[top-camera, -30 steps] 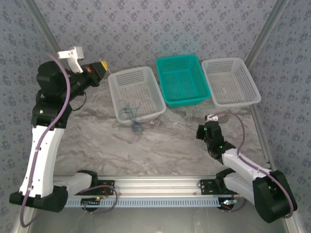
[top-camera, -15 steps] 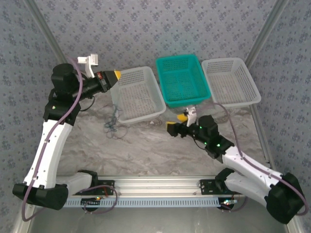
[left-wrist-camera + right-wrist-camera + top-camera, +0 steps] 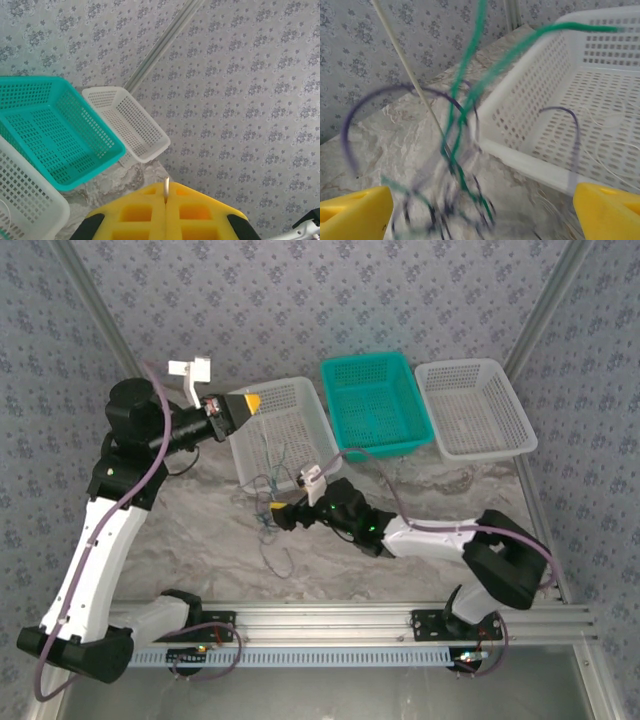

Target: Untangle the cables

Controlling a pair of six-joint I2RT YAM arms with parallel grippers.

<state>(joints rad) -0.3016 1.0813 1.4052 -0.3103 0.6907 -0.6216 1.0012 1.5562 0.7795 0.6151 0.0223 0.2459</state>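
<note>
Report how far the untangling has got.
Done: nothing clearly separated; the cables are one green, purple and whitish knot. In hand: the left gripper is shut on a strand, holding up one end of the bundle by the white basket; the right gripper stands open at the knot. Left: pulling every strand apart.

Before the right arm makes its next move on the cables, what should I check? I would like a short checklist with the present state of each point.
1. Left gripper shut on the cables: ok, a thin wire sticks out between its fingers.
2. Right gripper open: ok, the jaws stand wide.
3. Tangle between the right gripper's fingers: ok, strands hang there.
4. Cables clear of the white basket: not ok, some strands lie inside it.
5. Which strand closing would catch: cannot tell, the tangle is blurred.
</note>
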